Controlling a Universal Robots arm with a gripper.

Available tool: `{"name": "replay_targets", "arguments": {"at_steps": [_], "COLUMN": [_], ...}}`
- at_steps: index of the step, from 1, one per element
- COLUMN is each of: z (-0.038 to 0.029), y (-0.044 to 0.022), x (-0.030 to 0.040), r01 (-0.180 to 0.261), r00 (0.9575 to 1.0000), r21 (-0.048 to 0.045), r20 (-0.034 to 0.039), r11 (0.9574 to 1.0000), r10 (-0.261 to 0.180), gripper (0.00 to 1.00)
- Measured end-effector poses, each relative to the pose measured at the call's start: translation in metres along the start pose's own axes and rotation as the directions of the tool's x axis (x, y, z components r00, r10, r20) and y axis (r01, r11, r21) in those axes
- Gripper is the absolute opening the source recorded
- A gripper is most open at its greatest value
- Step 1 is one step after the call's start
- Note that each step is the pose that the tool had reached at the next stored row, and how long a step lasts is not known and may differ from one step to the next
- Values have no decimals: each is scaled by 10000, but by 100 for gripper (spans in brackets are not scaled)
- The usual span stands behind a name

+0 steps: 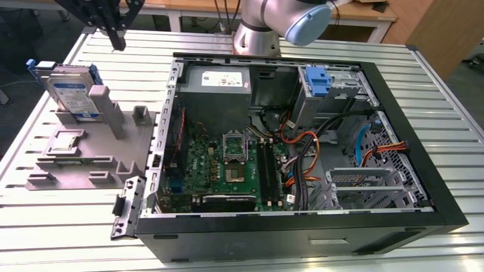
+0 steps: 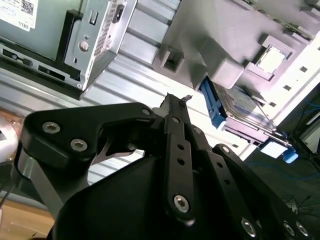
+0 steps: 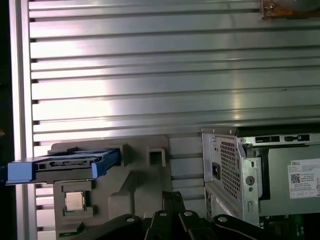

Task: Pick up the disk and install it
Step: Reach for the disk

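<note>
The relation that matters is height and offset. In the exterior view the gripper (image 1: 119,45) hangs above the far part of the worktop (image 1: 189,48), fingers pointing down. The disk (image 1: 72,93) sits lower than it, off to the side away from the computer case (image 1: 423,141) and a little nearer the exterior camera. The two are well apart, with nothing between them but air. The gripper's fingers look drawn narrow, tips together, with nothing held; both wrist views, second (image 2: 175,98) and first (image 3: 172,195), suggest the same. The disk stands on edge in a slot of the grey holder (image 1: 83,153), leaning slightly. Its labelled broad face is turned toward the exterior camera and its blue-framed top edge is uppermost. From above, in the first wrist view, the disk (image 3: 65,167) reads as a thin strip. Its long top edge runs away from the gripper's side rather than toward the fingertips, and the holder (image 3: 135,185) lies directly ahead of and beneath the fingers. The fingers appear to sit side by side along that same line, so I judge that their closing direction follows the disk's length, not its thin dimension. In the second wrist view the disk (image 2: 240,107) lies beyond the fingertips, past a corner of the holder (image 2: 235,40).
</note>
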State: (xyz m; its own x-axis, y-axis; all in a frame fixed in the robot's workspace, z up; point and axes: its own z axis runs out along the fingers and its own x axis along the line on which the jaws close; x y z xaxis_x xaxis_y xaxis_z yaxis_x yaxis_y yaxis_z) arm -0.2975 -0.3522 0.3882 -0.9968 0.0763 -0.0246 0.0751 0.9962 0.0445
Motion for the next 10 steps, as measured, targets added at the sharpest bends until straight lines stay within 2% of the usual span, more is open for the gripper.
{"name": "replay_targets", "arguments": {"at_steps": [5, 10], "z": [5, 7], "y": [57, 58], "x": [40, 189], "r01": [1, -1], "r00": [10000, 10000], "r21": [2, 1], "r20": [-2, -1], "r11": [10000, 10000], "r10": [-1, 1], "gripper": [10, 10]}}
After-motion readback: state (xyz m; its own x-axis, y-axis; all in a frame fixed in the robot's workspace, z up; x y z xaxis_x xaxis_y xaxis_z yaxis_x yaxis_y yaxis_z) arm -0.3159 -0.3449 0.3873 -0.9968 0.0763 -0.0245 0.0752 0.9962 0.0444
